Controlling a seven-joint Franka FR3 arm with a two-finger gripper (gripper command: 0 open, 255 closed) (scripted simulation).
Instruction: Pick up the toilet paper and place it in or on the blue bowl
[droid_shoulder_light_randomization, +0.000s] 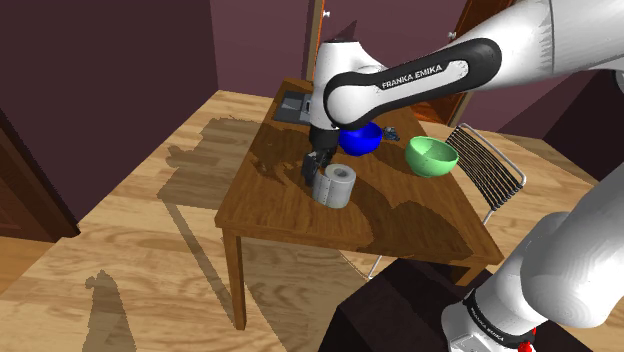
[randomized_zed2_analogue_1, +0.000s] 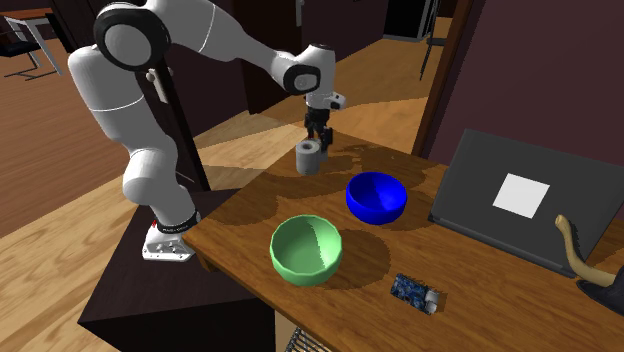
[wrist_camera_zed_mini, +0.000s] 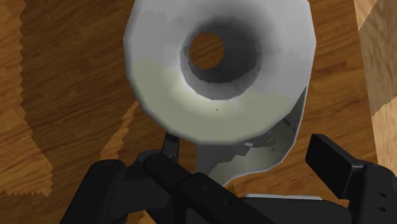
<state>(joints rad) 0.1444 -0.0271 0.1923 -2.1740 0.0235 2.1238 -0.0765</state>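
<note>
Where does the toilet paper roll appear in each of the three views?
Shoulder view: toilet paper roll central on the table, beside the blue bowl.
Second exterior view: roll near the table's far edge.
Wrist view: roll just ahead of the gripper.
Shared landmark: the gripper, right at it.

A pale grey toilet paper roll (droid_shoulder_light_randomization: 337, 187) stands upright on the brown wooden table (droid_shoulder_light_randomization: 290, 215). The black claw (droid_shoulder_light_randomization: 315, 169) hangs at the roll's left edge. Just beyond sits a glossy blue bowl (droid_shoulder_light_randomization: 360, 139), and a green bowl (droid_shoulder_light_randomization: 431, 156) lies to its right.
</note>
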